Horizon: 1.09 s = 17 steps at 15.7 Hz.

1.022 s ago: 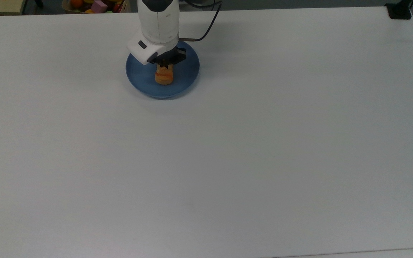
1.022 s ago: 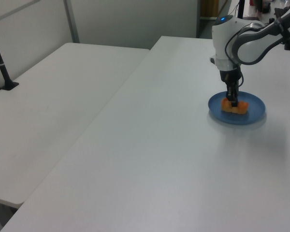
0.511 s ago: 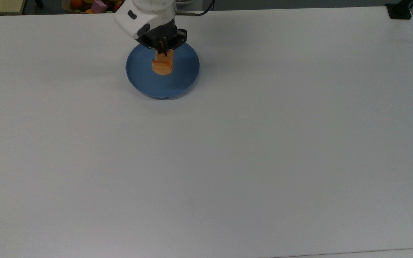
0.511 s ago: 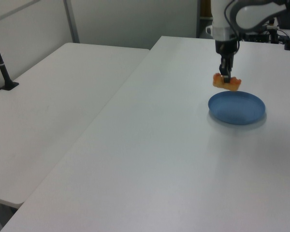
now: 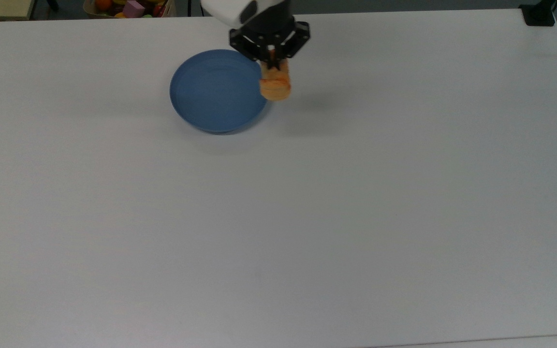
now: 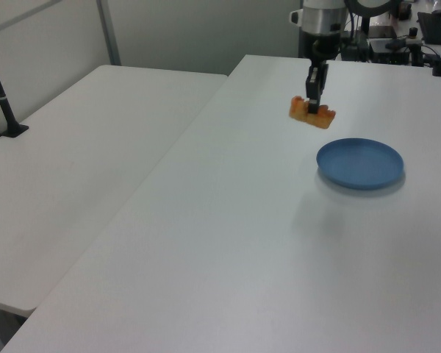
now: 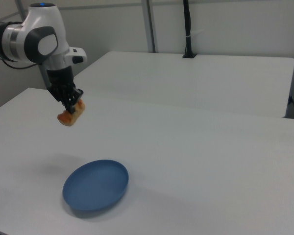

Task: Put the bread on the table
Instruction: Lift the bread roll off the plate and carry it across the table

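Since a second ago the bread (image 5: 275,85) has gone from resting on the plate (image 5: 211,92) to hanging in the air, lifted clear and carried sideways. In the top view it was over the plate's middle half a second back; now it sits over the plate's right rim, edging past it. The plate is bare.

Meaning for the task: the pick is done and the transfer is under way. What remains, by my reading, is to clear the rim fully, come down over open table (image 5: 356,217), and let go.

Left to right in the top view: plate, then bread with the gripper (image 5: 271,52) above it, then bare table. A soft shadow lies on the table to the right of the bread, so the bread is well off the surface.

Left view: bread (image 6: 312,112) hangs high, to the left of the plate (image 6: 360,163), gripper (image 6: 316,92) above it.

Right view: bread (image 7: 71,114) is up and left of the plate (image 7: 95,185), tilted a little, well apart from it.

Arm pose: wrist pointing roughly straight down, fingers clamped on the bread's upper middle, loaf slung beneath them.

Risk noted: small flaky loaf, narrow hold; it could swing or slip during the descent.
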{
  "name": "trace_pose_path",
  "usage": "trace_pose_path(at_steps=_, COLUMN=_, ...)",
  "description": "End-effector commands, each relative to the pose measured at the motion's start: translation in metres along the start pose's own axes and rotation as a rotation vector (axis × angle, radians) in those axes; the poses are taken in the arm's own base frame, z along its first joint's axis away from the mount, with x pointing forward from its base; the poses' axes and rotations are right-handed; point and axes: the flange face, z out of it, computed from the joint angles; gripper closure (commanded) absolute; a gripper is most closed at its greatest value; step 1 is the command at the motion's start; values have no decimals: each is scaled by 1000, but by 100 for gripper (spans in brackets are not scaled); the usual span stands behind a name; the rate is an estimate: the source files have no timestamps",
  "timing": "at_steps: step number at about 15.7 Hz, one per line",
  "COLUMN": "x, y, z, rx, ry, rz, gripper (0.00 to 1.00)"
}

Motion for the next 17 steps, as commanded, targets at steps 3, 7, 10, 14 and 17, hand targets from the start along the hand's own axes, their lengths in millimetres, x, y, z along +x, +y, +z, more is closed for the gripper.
trace_pose_path(at_steps=3, x=44, y=-108, z=28, rx=35, ry=-3, rz=-4, gripper=100)
trace_pose_path(at_steps=7, x=68, y=-189, z=91, rx=58, ry=-1, rz=-58, gripper=100)
trace_pose_path(at_steps=10, x=78, y=-213, z=143, rx=71, ry=5, rz=-48, gripper=100)
trace_pose_path(at_steps=14, x=87, y=-228, z=188, rx=63, ry=74, rz=23, gripper=100)
trace_pose_path(at_steps=17, x=91, y=-230, z=204, rx=66, ry=99, rz=26, gripper=98)
